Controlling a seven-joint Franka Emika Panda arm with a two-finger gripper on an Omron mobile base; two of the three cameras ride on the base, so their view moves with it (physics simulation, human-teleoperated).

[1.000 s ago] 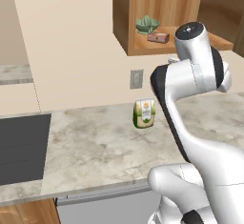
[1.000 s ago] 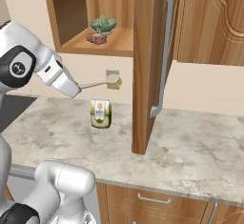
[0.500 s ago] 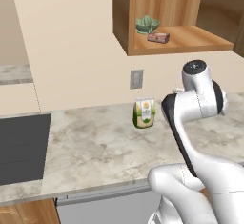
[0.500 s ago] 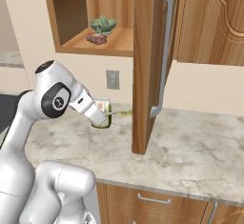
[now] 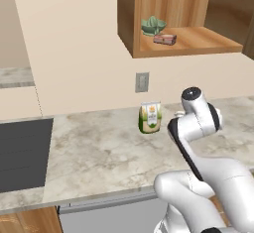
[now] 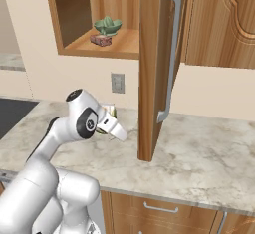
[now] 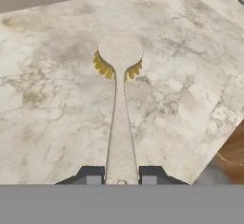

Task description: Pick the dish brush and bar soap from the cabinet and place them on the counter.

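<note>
my fingers (image 7: 121, 176) clamp the dish brush (image 7: 119, 104) handle; its long axis points straight ahead, head over the bench (image 7: 52, 99).

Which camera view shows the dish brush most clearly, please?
The hand view: the dish brush lies full length, round head with yellow bristles over the counter, handle between the jaws. In both base views I cannot make it out near the arm.

Arm folded low, elbow raised; gripper (image 7: 121, 179) angled downward, fingers clamped on something.
</note>
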